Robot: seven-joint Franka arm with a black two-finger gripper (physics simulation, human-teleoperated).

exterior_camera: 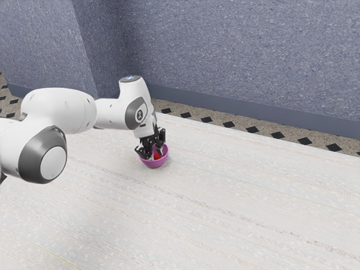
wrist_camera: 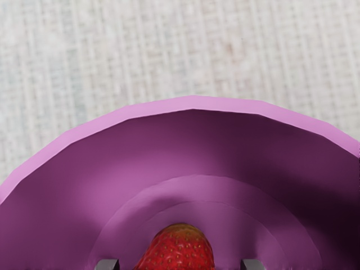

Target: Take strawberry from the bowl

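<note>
My gripper point(exterior_camera: 153, 153) is down at the purple bowl point(exterior_camera: 154, 164), with its fingers reaching inside the rim. The red strawberry point(exterior_camera: 157, 156) lies in the bowl, partly hidden by the fingers. In the wrist view the strawberry point(wrist_camera: 179, 250) rests on the bowl's floor, and the near wall and rim of the bowl point(wrist_camera: 192, 103) arch around it. The gripper point(wrist_camera: 179, 265) stands open there, one fingertip on each side of the strawberry with a gap on both sides.
The bowl stands on a pale, wood-grained table point(exterior_camera: 225, 202). Beyond the table's far edge are a patterned floor point(exterior_camera: 253, 129) and a blue-grey wall point(exterior_camera: 242, 56). The arm comes in from the exterior view's left.
</note>
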